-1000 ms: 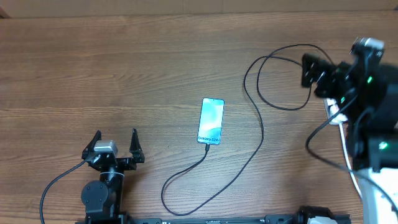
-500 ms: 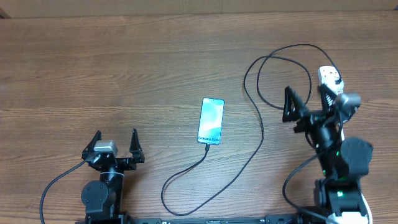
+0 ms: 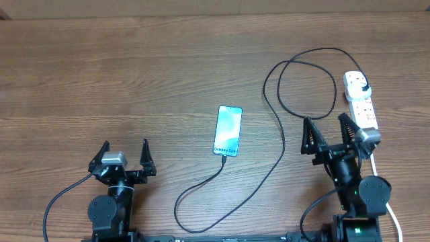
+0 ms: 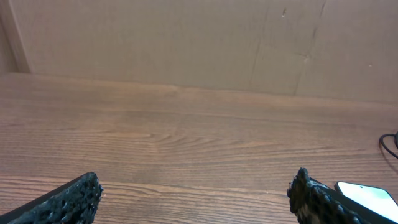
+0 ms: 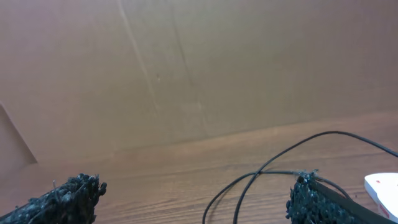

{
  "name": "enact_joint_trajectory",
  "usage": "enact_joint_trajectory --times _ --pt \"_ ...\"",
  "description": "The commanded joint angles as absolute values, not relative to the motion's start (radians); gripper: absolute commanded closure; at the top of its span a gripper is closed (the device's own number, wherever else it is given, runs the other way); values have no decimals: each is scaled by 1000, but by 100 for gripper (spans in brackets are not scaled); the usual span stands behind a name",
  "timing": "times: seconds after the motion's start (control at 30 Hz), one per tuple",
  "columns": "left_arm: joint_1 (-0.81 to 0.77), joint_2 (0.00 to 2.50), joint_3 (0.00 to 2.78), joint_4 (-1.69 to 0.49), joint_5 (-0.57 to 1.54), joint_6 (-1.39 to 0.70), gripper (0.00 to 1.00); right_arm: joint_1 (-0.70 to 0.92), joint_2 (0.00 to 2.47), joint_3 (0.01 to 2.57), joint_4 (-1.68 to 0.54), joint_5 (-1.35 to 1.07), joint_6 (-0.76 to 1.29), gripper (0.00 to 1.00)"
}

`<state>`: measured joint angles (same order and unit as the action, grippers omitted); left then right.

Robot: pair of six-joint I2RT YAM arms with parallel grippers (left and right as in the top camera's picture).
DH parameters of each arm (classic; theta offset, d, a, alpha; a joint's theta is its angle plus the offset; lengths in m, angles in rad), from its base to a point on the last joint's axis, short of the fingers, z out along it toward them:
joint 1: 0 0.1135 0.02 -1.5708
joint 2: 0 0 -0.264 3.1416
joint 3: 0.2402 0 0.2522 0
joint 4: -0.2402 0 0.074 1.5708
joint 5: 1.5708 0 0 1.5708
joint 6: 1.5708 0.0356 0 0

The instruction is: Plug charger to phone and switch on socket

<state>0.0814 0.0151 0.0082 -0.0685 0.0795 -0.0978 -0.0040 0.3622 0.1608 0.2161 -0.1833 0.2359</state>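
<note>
The phone [image 3: 228, 131] lies face up mid-table, its cyan screen lit; its corner shows in the left wrist view [image 4: 368, 194]. The thin black charger cable [image 3: 275, 128] runs from the phone's near end, loops along the table and ends at a white plug head [image 3: 363, 86] seated in the white socket strip [image 3: 361, 102] at the right. The cable also shows in the right wrist view [image 5: 273, 167], as does the strip's edge [image 5: 382, 185]. My left gripper [image 3: 123, 153] is open and empty near the front left. My right gripper [image 3: 328, 131] is open and empty just in front of the strip.
The strip's white lead [image 3: 386, 195] runs down the right edge toward the front. A brown cardboard wall [image 4: 199, 43] stands behind the wooden table [image 3: 134, 81].
My right arm has drawn back from over the socket strip toward the front edge and come down; the strip and plug head are uncovered. The left arm, phone and cable have not moved.
</note>
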Motion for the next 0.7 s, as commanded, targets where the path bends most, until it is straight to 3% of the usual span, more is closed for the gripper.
enact_joint_trajectory --times 0.0,0.37,0.67 --pt "91 4 5 -71 94 -97 0 7 303 124 207 -172 239 0" --pt "91 4 5 -71 94 -97 1 7 148 6 165 -157 239 0" --pt "91 4 5 -71 94 -97 0 7 3 8 -62 -120 236 0"
